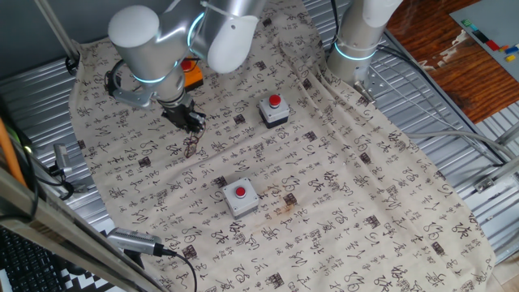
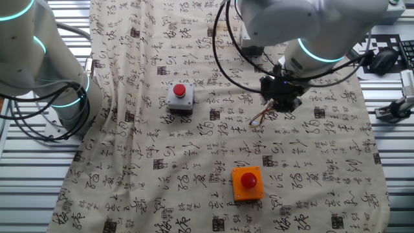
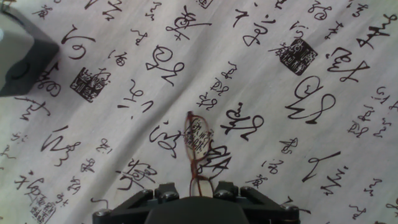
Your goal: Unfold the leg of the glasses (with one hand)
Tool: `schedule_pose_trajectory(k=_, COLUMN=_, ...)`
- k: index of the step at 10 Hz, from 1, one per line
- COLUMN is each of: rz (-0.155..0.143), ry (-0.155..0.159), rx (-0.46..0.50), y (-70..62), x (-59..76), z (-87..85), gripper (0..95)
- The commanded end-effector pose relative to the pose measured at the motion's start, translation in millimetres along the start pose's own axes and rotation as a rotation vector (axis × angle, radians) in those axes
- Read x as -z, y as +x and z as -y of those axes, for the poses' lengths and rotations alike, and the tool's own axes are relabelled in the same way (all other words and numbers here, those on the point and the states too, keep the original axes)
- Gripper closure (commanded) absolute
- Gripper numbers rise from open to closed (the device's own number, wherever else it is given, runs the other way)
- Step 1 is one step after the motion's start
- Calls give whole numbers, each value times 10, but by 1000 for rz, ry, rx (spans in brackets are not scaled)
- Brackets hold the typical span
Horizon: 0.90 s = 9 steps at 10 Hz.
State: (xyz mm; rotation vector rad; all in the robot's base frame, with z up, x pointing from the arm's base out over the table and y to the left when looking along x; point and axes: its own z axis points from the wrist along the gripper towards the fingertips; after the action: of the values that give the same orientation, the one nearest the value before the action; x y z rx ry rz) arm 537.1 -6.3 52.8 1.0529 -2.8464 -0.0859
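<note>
The glasses [image 3: 198, 148] are thin and reddish-brown and stand on edge on the printed cloth. Their near end runs in between the two dark knuckles of my gripper [image 3: 198, 194] at the bottom of the hand view, where the fingertips are hidden. In one fixed view the gripper [image 1: 191, 126] hangs just above the cloth, its tip at the upper end of the glasses [image 1: 191, 147]. The other fixed view shows the glasses [image 2: 261, 117] slanting down and left from the gripper [image 2: 279, 103]. Whether the jaws pinch the frame does not show.
A grey button box with a red button [image 1: 274, 110] stands behind right of the gripper, a second one [image 1: 241, 197] in front, and an orange one [image 2: 247, 182] beside the arm. A second arm's base [image 1: 357, 40] stands at the back. The cloth ends at metal rails.
</note>
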Motion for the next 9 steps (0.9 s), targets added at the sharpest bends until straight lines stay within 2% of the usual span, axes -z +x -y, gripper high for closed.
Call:
schedule_pose_trajectory(k=1, rz=-3, ry=1, rx=-3, y=-5, x=-8, z=-3, gripper=950)
schedule_pose_trajectory(k=4, rz=-5, ry=2, rx=-4, y=-11, x=-8, z=-2, gripper=950)
schedule_pose_trajectory(k=9, rz=-23, ry=-4, rx=0, y=-97, x=93, z=-59, gripper=950)
